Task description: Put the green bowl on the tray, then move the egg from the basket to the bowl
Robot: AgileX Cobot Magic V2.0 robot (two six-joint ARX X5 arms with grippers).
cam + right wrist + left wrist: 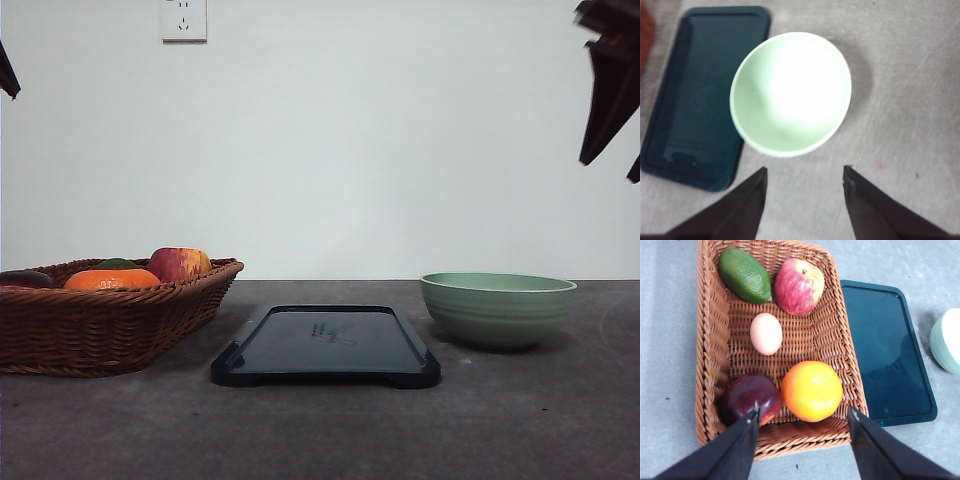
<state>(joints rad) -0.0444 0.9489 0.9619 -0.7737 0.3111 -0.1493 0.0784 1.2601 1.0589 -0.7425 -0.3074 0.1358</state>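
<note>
Right pincer point(804, 172) hangs above the worktop point(320, 430) with its two dark fingers spread wide and nothing between them, and that is the one to watch, because the green bowl point(790, 92) sits just ahead of its tips in the wrist camera, nearly centred on the gap. From the front, the bowl point(497, 308) stands upright on the right side of the worktop, just beside the tray point(326, 345) but not on it, so step one is not yet done by my reading.

Over on the left, the basket point(105, 315) rests wide and shallow, well apart from the bowl with the tray lying between them. Left pincer point(804, 415) hovers over the basket point(710, 340), fingers likewise parted and empty.

Tray next: long and black, its long axis running away from the robot, and the bowl lies off its right long edge point(705, 90). So the coming move looks like a short carry leftward, and the right arm is plainly the nearer one.

Smallest last: the egg point(766, 333) lies mid-basket, among the apple point(799, 286), avocado point(745, 275) and orange point(811, 390), beyond the left fingertips.
</note>
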